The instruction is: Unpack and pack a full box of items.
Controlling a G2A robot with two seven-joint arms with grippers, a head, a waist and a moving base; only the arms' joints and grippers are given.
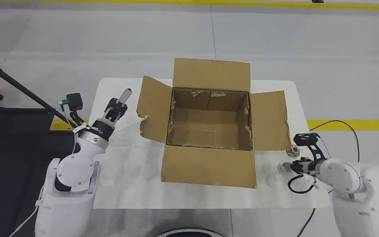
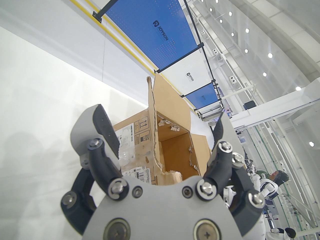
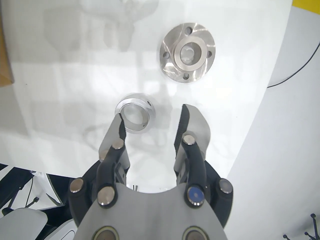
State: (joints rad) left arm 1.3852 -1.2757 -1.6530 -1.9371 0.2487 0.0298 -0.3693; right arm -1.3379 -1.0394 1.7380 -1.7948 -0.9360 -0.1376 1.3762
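Pale floor (image 1: 89,35) with yellow lines (image 1: 346,124); blue panels (image 2: 150,26), ceiling lights (image 2: 270,55) overhead.

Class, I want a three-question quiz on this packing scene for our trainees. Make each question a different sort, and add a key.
1. True or false: the cardboard box stands with its flaps open.
2. Multiple choice: which thing lies nearest the right gripper?
A. the small metal ring
B. the round flange
C. the cardboard box
3. Fill the gap: the left gripper, which points toward the box, has its jaws ____ (open or shut).

Key: 1 true; 2 A; 3 open.
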